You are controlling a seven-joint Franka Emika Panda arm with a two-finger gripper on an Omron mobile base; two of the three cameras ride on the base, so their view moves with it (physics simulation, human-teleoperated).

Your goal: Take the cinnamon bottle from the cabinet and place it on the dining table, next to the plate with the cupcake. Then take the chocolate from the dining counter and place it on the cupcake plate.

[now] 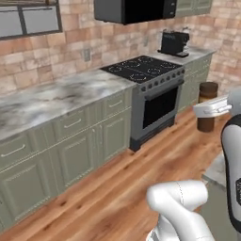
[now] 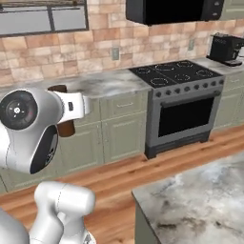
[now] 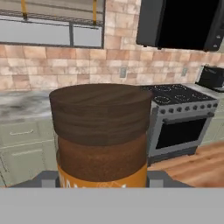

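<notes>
My gripper (image 1: 207, 111) is shut on the cinnamon bottle (image 1: 206, 123), a brown jar with a dark wooden lid and an orange label, held upright in the air above the wood floor. From the right base view the bottle (image 2: 66, 128) sticks out above and below the white hand, in front of the cabinets. In the hand view the bottle (image 3: 101, 136) stands close up between the fingers (image 3: 47, 179), its lid taking the middle of the picture.
A marble counter (image 1: 56, 96) on green cabinets runs along the brick wall to a black stove (image 1: 155, 96). A coffee machine (image 1: 173, 43) stands beyond the stove. The marble dining counter's corner (image 2: 195, 195) lies near my base. Wood floor (image 1: 127, 183) lies between them.
</notes>
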